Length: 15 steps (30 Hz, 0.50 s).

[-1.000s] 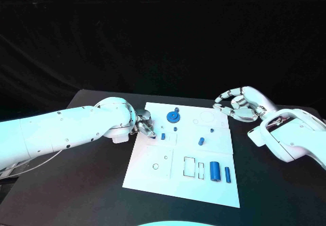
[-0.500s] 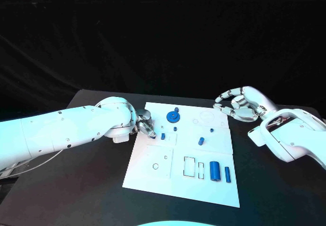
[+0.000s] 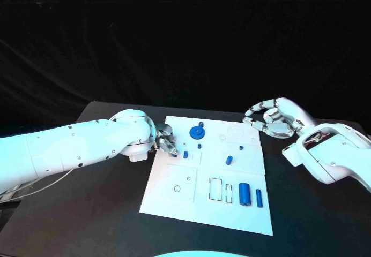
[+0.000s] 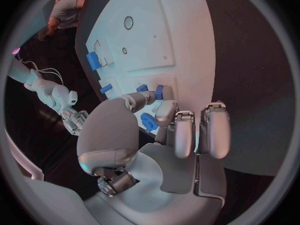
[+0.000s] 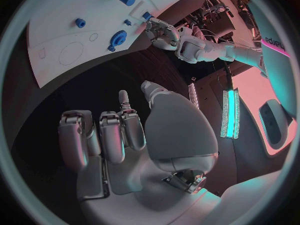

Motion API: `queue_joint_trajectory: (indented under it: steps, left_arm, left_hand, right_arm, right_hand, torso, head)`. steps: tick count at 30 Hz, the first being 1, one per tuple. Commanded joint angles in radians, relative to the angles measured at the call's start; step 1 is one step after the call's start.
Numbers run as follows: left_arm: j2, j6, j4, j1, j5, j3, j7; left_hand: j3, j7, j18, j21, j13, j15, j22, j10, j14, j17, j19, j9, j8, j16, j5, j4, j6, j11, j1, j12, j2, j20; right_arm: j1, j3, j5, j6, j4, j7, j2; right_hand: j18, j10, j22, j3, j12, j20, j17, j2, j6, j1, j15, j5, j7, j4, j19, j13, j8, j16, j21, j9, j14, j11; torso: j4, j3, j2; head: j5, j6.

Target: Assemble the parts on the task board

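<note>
Left hand [image 3: 164, 142] fingers [image 4: 164, 110] beside blue peg [image 3: 185, 155]; gear [image 3: 197, 131] near.

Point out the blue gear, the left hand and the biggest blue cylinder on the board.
blue gear [image 3: 198, 131]: head view, on its round face.
left hand [image 3: 164, 142]: head view, middle of the hand at the board's edge.
biggest blue cylinder [image 3: 244, 194]: head view, middle of its side.

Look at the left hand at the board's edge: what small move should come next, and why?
Probably close the left hand on the small blue part beside its fingertips. The hand sits at the task board's left edge, fingers reaching towards that part, but whether it already grips it cannot be told. The right hand hovers off the far right corner, holding nothing.
</note>
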Motion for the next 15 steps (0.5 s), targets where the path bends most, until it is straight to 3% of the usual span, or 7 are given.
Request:
queue_joint_trajectory:
  steps: [1,15]
  left_arm:
    - [0.006,0.039,0.003,-0.005,0.005,-0.003,-0.006]
    - [0.014,0.037,-0.005,-0.005,0.005,-0.003,-0.022]
  left_hand:
    - [-0.013,-0.005,-0.018,0.003,0.002,-0.007,0.044,0.008,0.102,0.263,0.003,-0.002,-0.005,0.004,-0.005,0.007,0.008,0.001,-0.013,0.005,0.001,-0.003]
    - [-0.101,-0.008,-0.02,0.005,0.013,-0.009,0.052,0.013,0.102,0.263,0.009,-0.022,-0.007,0.004,-0.007,0.06,0.024,-0.001,-0.035,0.012,-0.004,-0.005]
  right_arm:
    - [-0.001,0.0,-0.009,-0.001,0.002,0.003,0.0]
    - [0.0,0.0,-0.009,-0.003,0.004,0.004,-0.002]
  right_hand:
    - [0.009,0.001,0.207,-0.005,-0.002,-0.01,0.196,0.003,-0.005,-0.008,-0.007,0.004,-0.004,-0.002,0.044,0.132,0.006,-0.006,-0.005,0.001,0.091,-0.007]
    - [0.009,0.001,0.207,-0.008,-0.002,-0.01,0.195,0.0,-0.007,-0.007,-0.007,-0.003,-0.004,-0.003,0.044,0.132,0.007,-0.006,-0.006,0.002,0.09,-0.007]
  torso:
    - [0.0004,-0.0001,0.0]
    - [0.0003,-0.0007,-0.001]
  head:
    - [-0.001,-0.002]
    - [-0.002,0.0]
